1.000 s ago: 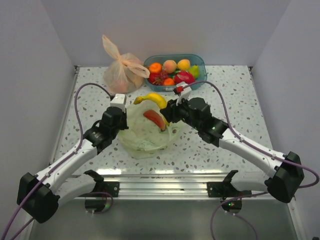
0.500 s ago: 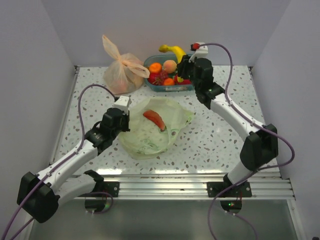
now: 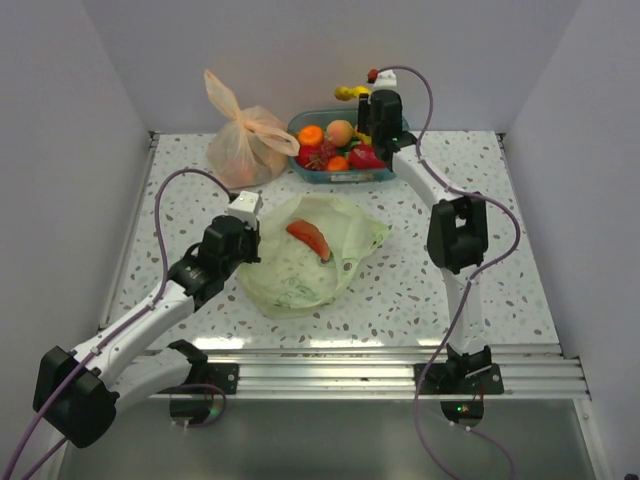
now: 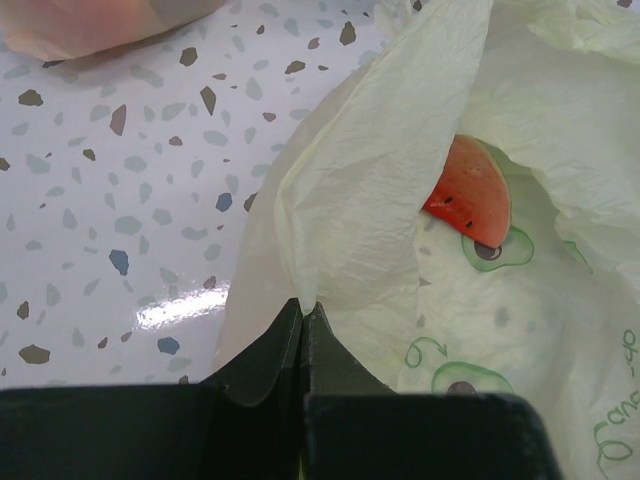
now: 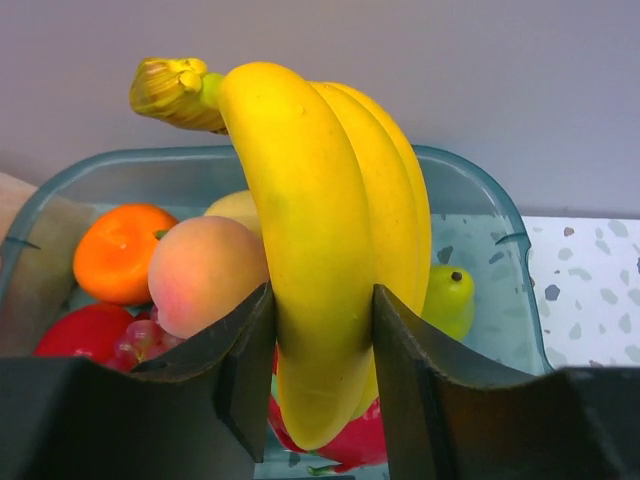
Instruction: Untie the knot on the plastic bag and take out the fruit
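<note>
Left gripper [image 4: 302, 312]: jaws are pressing fully together, pinching a fold of thin film at the left edge of the plastic bag [image 3: 305, 270].
Right gripper [image 5: 320, 335]: jaws are standing partway apart, clamping the banana bunch [image 5: 325, 230] from both sides; the bunch is hanging stem-up between the fingers.
Plastic bag: standing open and crumpled at the middle of the table [image 3: 400, 290], mouth facing up; small avocado prints are showing on the film.
Red fruit slice [image 3: 308, 238]: resting in the open bag, just right of the left gripper, seeds showing.
Banana bunch, position: hovering above the blue basket [image 5: 470, 175] at the table's far edge, clear of the fruit inside.
Basket contents: an orange [image 5: 120, 250], a peach [image 5: 205, 275], a green pear [image 5: 447, 295], red pieces underneath.
Orange bag [image 3: 245, 135]: sitting tied, just left of the basket.
</note>
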Tool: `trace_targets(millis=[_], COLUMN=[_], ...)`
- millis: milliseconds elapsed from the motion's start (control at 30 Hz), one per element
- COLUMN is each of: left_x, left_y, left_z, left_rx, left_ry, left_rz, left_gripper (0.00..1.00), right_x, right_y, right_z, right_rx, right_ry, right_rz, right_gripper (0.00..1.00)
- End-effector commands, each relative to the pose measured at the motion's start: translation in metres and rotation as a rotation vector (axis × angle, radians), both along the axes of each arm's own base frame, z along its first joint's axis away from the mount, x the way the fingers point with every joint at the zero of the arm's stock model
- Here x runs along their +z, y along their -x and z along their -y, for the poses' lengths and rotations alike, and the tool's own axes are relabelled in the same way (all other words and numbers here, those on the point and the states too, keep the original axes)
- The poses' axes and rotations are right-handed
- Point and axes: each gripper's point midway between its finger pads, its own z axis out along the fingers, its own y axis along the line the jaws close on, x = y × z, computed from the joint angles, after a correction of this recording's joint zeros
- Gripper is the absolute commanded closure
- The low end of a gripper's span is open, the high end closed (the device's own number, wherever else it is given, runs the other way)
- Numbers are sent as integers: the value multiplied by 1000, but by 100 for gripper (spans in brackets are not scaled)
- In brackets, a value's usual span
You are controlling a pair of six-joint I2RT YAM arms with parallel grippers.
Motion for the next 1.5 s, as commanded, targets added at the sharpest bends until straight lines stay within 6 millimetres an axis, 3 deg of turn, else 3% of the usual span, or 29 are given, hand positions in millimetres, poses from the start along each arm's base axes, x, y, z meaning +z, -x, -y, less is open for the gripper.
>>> trace_targets(millis=[0, 33, 100, 133, 200, 233, 267, 400, 467, 500, 533, 567, 600, 667, 833, 867, 933, 1033, 1067, 1200, 1400, 1467], left_x=[16, 17, 16, 16, 17, 17, 18, 19, 17, 17, 17, 15, 15, 13, 11, 10, 11, 9, 8, 5, 2, 2], left_y=[-8, -8, -8, -9, -8, -8, -8, -9, -9, -9, -9, -9, -9, -9, -9, -9, -10, -10, -10, -9, -8, -7], left_z=[5, 5, 6, 6, 5, 6, 5, 4, 3, 3, 3, 3, 3, 4, 6, 5, 5, 6, 6, 9, 13, 15], left_rx=[-16, -17, -19, -18, -18, -18, -20, -17, -14, -11, -12, -12, -11, -16, -25, -24, -25, -25, -27, -41, -66, -77], left_ry=[31, 32, 32, 33, 34, 35, 33, 30, 25, 24, 21, 18, 18, 17, 17, 15, 15, 13, 12, 13, 18, 18], left_rz=[62, 63, 62, 63, 64, 65, 67, 72, 72, 73, 71, 67, 66, 61, 52, 51, 54, 50, 47, 36, 25, 23], left_gripper=[100, 100, 100, 100, 100, 100, 100, 100, 100, 100, 100, 100, 100, 100, 100, 100, 100, 100, 100, 100, 100, 100], right_x=[23, 33, 27, 40, 37, 50, 46, 64, 58, 73, 73, 62, 75, 58, 47, 32, 23, -4, -24, -64, -110, -113], right_y=[2, 5, 13, 19, 28, 37, 43, 80, 104, 119, 134, 148, 164, 196, 270, 280, 304, 327, 333, 347, 317, 304], right_z=[-6, -7, -5, -4, -2, -1, -2, -12, -28, -32, -44, -50, -55, -79, -124, -126, -145, -163, -165, -182, -172, -169], right_rx=[60, 70, 75, 80, 91, 99, 115, 204, 290, 320, 368, 403, 430, 521, 693, 706, 764, 822, 832, 875, 722, 688], right_ry=[42, 32, 32, 30, 42, 40, 44, 40, 47, 38, 67, 90, 96, 139, 98, 99, 53, 10, 17, 16, 114, 163], right_rz=[12, 33, 15, 28, 8, 17, -1, -11, -50, -35, -40, -67, -49, -91, -141, -177, -209, -281, -326, -427, -451, -431], right_gripper=[52, 43, 26, 23, 17, 17, 17, 16, 16, 16, 16, 16, 16, 16, 16, 16, 17, 18, 19, 19, 17, 16])
